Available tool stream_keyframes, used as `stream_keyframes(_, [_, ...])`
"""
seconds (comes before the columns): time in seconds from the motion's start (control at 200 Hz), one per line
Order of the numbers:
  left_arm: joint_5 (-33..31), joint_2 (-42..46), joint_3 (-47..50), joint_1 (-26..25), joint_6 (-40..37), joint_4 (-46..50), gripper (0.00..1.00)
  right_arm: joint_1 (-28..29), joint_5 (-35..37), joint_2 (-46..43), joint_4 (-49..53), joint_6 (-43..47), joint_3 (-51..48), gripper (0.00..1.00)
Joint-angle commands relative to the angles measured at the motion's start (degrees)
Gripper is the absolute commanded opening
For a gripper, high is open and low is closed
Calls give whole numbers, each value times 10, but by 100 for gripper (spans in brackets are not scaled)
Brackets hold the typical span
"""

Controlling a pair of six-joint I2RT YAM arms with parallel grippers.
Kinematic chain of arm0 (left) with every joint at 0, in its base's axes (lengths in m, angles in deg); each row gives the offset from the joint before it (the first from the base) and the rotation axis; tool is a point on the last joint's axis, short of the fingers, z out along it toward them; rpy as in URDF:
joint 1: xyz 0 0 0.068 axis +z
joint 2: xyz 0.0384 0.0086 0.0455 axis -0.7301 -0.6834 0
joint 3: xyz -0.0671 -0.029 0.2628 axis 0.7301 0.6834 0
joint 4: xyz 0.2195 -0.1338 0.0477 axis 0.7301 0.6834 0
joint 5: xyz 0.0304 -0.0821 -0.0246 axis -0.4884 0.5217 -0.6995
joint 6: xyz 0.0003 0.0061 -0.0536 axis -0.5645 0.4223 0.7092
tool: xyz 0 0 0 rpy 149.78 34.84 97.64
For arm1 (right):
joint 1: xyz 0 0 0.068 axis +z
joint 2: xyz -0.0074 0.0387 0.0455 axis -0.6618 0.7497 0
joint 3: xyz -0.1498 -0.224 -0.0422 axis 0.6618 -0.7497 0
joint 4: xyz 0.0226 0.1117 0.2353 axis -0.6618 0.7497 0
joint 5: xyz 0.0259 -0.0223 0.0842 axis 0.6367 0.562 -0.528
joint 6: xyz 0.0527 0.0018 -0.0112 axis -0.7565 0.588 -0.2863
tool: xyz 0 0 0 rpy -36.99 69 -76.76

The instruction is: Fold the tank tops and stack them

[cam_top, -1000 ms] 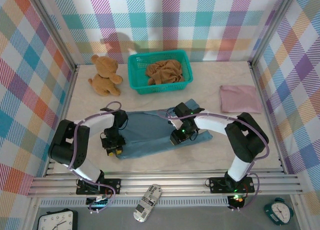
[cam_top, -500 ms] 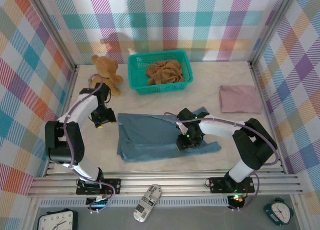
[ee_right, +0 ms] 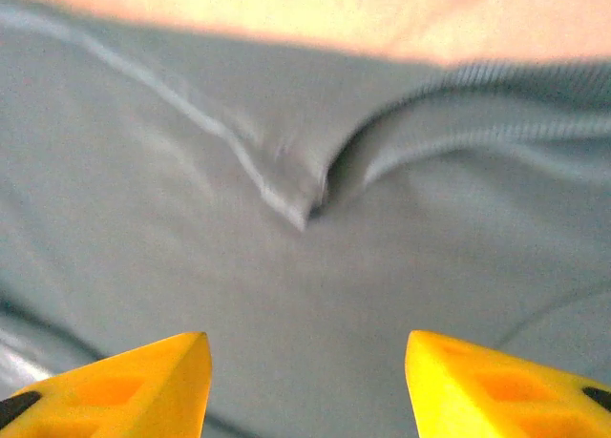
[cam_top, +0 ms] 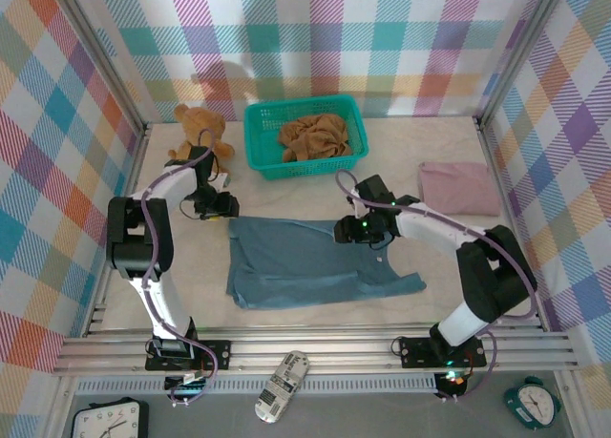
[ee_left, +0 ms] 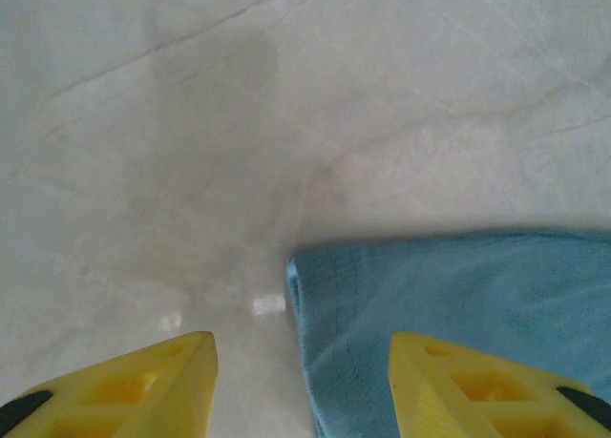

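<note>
Ribbed slate-blue tank top [cam_top: 305,266] lies on the veined, glossy tabletop [ee_left: 191,123]; left gripper [ee_left: 299,371] and right gripper [ee_right: 305,371] both spread, empty.

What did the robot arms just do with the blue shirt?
Both arms swung from the front of the blue top to its back edge: left claw at the corner, right claw further along, both open. The top lies flatter. Teddy, basket, pink top stayed.

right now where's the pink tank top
In the top view the pink tank top lies folded at the right, beside the plaid wall, right of the blue tank top.
</note>
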Motion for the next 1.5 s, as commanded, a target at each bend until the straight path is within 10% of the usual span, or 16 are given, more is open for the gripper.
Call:
stream_keyframes(0.0, [32, -35, -27, 2, -21, -13, 47, 0, -7, 38, -38, -64, 22, 56])
stream_keyframes(0.765, [138, -89, -47, -3, 21, -33, 20, 1, -32, 134, -96, -73, 73, 42])
stream_keyframes(1.025, [117, -78, -60, -1, 9, -20, 0, 0, -27, 137, -85, -64, 78, 13])
stream_keyframes(1.495, [134, -18, -78, -2, 5, 15, 0, -44, -50, 47, -60, -54, 39, 8])
